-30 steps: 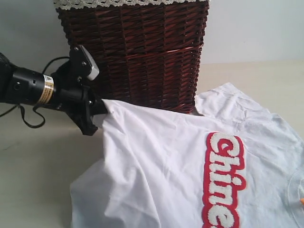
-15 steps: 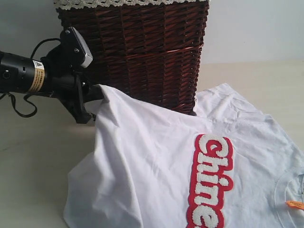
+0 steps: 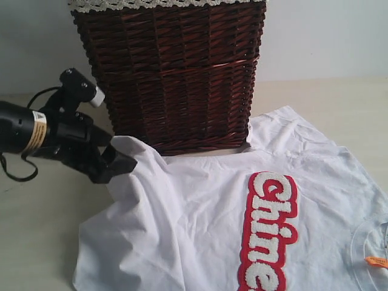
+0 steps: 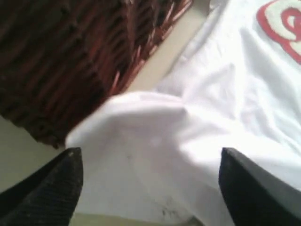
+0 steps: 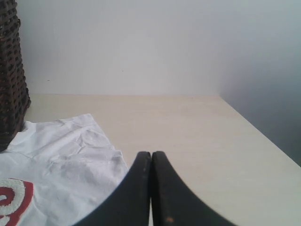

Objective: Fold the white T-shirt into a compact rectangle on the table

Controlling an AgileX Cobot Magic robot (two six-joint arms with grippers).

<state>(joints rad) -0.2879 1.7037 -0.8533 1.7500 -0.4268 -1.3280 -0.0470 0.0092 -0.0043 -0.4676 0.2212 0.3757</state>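
Beside basket [image 3: 176, 73], left gripper [image 4: 149, 162] spread wide at white T-shirt [image 3: 200, 230] corner; right gripper [image 5: 151, 162] closed, empty. Limp, light: pinch hem corners.

We read "Chine" in white, red-edged letters [image 3: 270, 233] on the shirt [image 3: 194, 212], lower middle of the exterior view, cut off by the bottom edge. The label [image 3: 37, 130] at left and the orange tag [image 3: 376, 261] at lower right are too small to read.

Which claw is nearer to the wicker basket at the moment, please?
The left. The left claw sits open right beside the basket, at a corner of the shirt. The right claw is shut, farther off across part of the shirt.
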